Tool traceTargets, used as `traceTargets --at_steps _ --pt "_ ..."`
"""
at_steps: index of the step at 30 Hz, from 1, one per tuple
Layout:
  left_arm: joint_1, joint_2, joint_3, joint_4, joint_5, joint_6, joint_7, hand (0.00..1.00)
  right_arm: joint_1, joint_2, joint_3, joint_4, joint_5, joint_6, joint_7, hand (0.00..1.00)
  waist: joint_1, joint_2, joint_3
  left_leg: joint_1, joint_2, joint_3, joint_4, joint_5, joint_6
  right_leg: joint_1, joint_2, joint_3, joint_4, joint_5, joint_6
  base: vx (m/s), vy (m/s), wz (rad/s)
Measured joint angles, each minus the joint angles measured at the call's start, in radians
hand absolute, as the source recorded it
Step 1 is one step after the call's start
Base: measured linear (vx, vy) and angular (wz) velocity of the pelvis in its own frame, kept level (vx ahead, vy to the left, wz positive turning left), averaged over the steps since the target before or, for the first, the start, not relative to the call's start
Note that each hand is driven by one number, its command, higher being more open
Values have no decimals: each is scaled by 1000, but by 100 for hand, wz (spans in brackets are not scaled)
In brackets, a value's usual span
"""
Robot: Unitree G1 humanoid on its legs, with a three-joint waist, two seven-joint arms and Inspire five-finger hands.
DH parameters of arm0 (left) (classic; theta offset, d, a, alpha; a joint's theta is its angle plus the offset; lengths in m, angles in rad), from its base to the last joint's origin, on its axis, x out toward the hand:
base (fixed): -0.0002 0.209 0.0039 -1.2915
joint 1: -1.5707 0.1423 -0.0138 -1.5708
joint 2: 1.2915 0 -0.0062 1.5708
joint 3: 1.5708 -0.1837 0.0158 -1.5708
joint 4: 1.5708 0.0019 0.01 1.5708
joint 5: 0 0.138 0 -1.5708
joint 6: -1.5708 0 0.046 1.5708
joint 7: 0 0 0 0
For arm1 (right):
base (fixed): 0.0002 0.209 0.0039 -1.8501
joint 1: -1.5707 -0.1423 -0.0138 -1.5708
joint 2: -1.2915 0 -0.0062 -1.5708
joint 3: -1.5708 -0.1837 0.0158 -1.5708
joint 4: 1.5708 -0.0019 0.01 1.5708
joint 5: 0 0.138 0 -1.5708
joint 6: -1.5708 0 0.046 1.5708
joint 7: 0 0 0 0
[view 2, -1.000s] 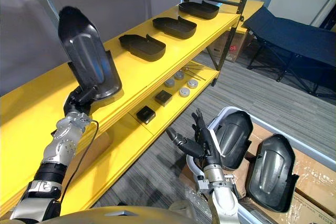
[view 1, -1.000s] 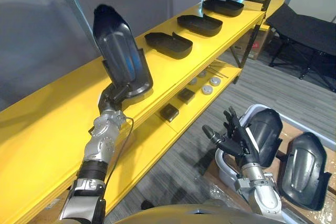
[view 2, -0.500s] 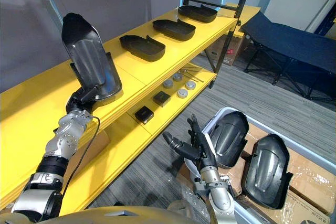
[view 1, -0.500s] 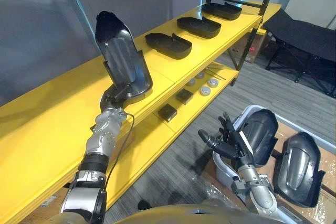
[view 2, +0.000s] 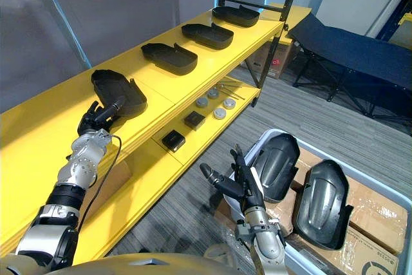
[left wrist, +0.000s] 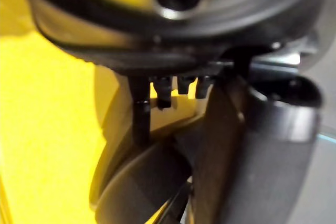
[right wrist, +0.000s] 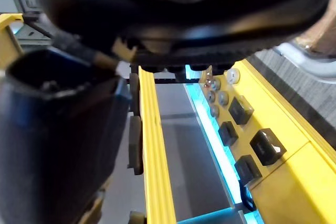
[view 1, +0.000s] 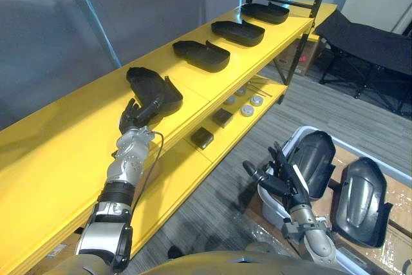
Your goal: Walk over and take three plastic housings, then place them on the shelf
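Observation:
A black plastic housing lies flat on the yellow top shelf. My left hand rests at its near end, fingers straightened and touching its edge, no grip showing. Three more housings lie in a row farther along the shelf. My right hand hangs open and empty, low over the floor. Just past it a pale bin holds two further housings lying flat.
The lower shelf carries small black boxes and round metal discs. A black upright ends the rack. A dark folding cot stands at the back right. Cardboard lies under the bin.
The housing that my left hand held upright now lies flat on the top shelf, and that hand's fingers have straightened. The right hand stays open. The camera shifted slightly.

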Motion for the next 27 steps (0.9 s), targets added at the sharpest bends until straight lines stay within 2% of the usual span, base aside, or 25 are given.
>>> traceTargets --at_steps 7,12,15,19,20,21,24,27 --pt "-4 2 0 1 -2 -1 4 100 0 0 0 0 1 0 -2 100 -1 -3 3 0 -1 0 0 0 0 0 1 6 0 0 -1 0 0 0" --pt "-11 1 -2 1 19 1 45 100 0 0 2 0 1 0 -3 100 -5 -2 6 1 0 0 0 1 0 0 2 9 0 0 -1 0 0 0" --pt "-17 -2 -2 1 194 24 91 100 -3 -5 17 0 1 0 -3 100 -21 -5 13 2 0 0 0 1 -1 1 4 9 0 0 -1 0 0 0" --pt "-106 6 3 47 516 116 165 100 -2 -9 38 0 1 -3 -5 100 -30 -8 31 0 2 1 0 2 -2 2 10 11 0 3 -5 13 -3 -4" --pt "-119 19 3 53 548 130 169 100 -1 -9 39 0 1 -3 -5 100 -30 -9 35 -1 2 1 0 2 -2 1 11 11 1 3 -5 0 0 0" --pt "-140 67 9 74 590 177 167 100 0 -11 40 0 1 -3 -5 100 -34 -9 36 -3 3 3 0 2 -2 -3 11 11 1 4 -5 32 -9 -1" --pt "-154 132 38 86 618 226 143 100 0 -20 40 -4 1 -9 -13 100 -37 -9 36 -8 1 0 0 3 -3 -3 8 7 0 5 -3 54 -10 6" --pt "-168 177 40 86 636 241 122 100 -5 -47 50 -17 1 -13 -25 100 -23 -10 36 -16 -3 -12 1 13 5 -3 6 -5 4 8 2 22 -3 15"
